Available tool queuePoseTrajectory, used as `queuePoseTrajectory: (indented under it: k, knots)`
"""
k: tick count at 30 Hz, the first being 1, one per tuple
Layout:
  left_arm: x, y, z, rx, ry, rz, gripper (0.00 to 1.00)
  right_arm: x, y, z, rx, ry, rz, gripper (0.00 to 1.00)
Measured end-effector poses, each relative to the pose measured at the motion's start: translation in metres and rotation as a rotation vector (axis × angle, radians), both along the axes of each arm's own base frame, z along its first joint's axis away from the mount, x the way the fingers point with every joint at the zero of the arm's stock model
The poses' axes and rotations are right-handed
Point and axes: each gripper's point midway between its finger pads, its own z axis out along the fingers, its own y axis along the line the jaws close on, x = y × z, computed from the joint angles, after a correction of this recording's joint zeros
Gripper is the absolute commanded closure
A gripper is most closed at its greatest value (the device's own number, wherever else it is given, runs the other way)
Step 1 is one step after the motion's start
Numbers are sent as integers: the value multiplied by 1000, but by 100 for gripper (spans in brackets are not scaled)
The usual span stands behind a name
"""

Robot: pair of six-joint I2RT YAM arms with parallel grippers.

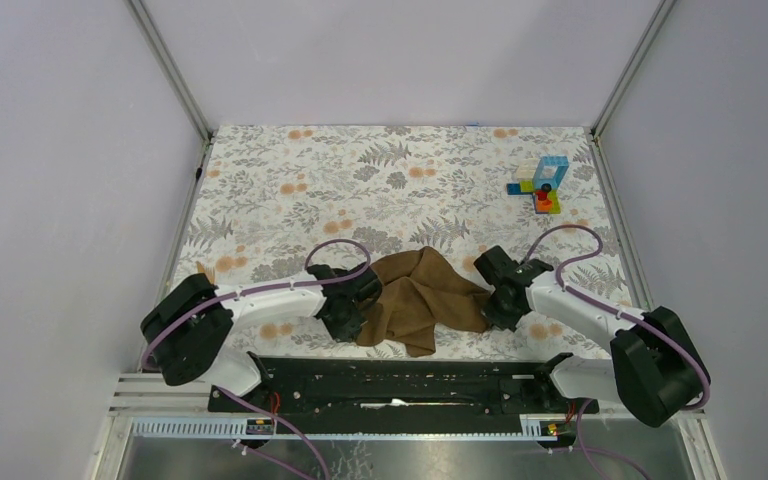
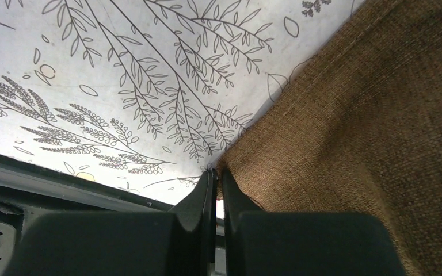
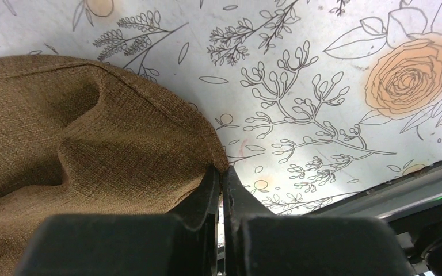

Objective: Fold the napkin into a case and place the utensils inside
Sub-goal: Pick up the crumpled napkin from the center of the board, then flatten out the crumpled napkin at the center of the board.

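Because the napkin lies bunched near the front of the table, it spans the gap between both grippers. The left gripper is pinched on its left edge and the right gripper on its right edge. Its slack runs side to side, so drawing apart should flatten it.

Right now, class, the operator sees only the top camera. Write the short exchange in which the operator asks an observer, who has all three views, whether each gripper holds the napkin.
Operator: From above I can't tell. Left side: gripping anything?
Observer: Yes. The left gripper is shut, pinching the edge of the napkin.
Operator: And the other side?
Observer: The right gripper is shut too, on a rounded stretch of the napkin's hem.
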Motion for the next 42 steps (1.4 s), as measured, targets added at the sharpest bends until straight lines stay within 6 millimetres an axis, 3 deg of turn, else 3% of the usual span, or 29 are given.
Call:
queuePoseTrajectory:
  k: [4,7,10,13,16,20,24,25,27,30,31,34,38,40,42]
  knots:
    - [6,-2,6,-12,-27,-1,100,6,-2,7,-14,-26,36,100]
    - [19,9,13,22,-89,-10,100,20,4,23,-5,-81,110,100]
    - [53,16,52,3,-233,-10,100,46,17,56,29,-203,205,100]
    - [115,18,133,-103,-473,29,100,88,37,115,75,-404,294,100]
    - [184,46,220,-159,-733,115,100,141,60,191,82,-616,346,100]
    - [277,91,320,-133,-979,188,100,242,102,318,67,-925,412,100]
    - [374,106,420,-136,-1195,166,100,329,126,421,25,-1171,453,100]
    - [389,109,441,-142,-1247,152,100,346,128,445,13,-1236,455,100]
    - [402,117,474,-141,-1332,124,100,360,125,472,-4,-1317,464,100]
    - [391,133,494,-108,-1386,110,100,353,112,476,-34,-1316,487,100]
    - [381,139,495,-94,-1389,109,100,344,107,466,-37,-1286,501,100]
    - [337,151,476,-70,-1365,115,100,308,92,435,-39,-1192,517,100]
    - [277,156,427,-76,-1315,118,100,264,84,387,39,-1096,523,100]
    - [254,157,389,-80,-1259,124,100,239,84,342,102,-1017,541,100]
    - [235,158,337,-75,-1166,133,100,210,85,278,161,-882,563,100]
